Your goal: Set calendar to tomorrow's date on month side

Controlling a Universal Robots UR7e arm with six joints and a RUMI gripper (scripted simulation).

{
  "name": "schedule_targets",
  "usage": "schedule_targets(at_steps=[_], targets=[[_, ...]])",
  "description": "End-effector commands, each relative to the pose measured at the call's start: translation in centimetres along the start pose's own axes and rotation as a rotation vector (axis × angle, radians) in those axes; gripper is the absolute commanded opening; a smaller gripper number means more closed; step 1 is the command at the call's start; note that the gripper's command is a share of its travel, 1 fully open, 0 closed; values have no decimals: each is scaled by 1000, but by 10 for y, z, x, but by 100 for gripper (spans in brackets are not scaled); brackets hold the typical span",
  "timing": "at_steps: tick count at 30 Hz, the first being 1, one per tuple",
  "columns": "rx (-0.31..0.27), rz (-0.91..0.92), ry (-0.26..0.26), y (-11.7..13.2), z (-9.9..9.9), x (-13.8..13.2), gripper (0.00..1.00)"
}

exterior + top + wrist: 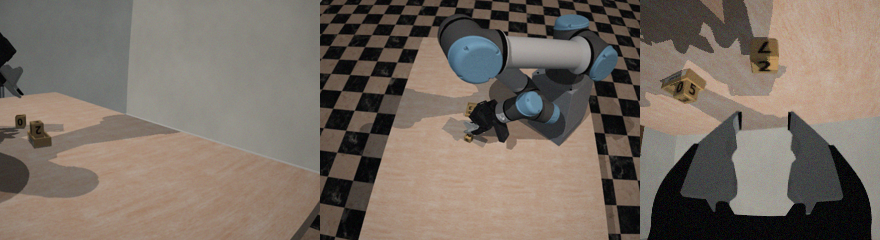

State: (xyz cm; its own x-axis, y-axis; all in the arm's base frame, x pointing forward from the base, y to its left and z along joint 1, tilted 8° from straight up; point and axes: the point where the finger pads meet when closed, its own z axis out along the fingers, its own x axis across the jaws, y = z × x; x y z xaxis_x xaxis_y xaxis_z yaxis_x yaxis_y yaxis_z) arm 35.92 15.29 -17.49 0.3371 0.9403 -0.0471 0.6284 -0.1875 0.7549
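A small wooden tray (pixel 39 139) stands on the table and holds one number cube (pixel 36 128), whose face towards the exterior camera shows an upside-down 2. The second cube (pixel 20 121) lies loose on the table beside the tray, showing a 0. In the top view the loose cube (pixel 468 138) lies just under my gripper (pixel 472 130), and the tray (pixel 472 105) is behind it, partly hidden by the wrist. In the wrist view the loose cube (pixel 764 55) and the tray lie beyond my gripper (pixel 764 113). It is open and empty, tilted, above the table.
The arm's grey base (pixel 565 108) stands on the table at the right of the tray. The arm's elbow (pixel 475 55) hangs high over the table's far part. Two walls (pixel 219 77) meet behind the table.
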Motion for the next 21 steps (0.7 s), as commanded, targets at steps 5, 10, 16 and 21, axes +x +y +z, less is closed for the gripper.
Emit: schedule_targets(at_steps=[5,10,16,21], targets=[[-57,4,5,-1,-2,-1,28],[-59,4,5,-1,-2,-1,28],[-59,4,5,-1,-2,-1,28],[-59,4,5,-1,-2,-1,28]])
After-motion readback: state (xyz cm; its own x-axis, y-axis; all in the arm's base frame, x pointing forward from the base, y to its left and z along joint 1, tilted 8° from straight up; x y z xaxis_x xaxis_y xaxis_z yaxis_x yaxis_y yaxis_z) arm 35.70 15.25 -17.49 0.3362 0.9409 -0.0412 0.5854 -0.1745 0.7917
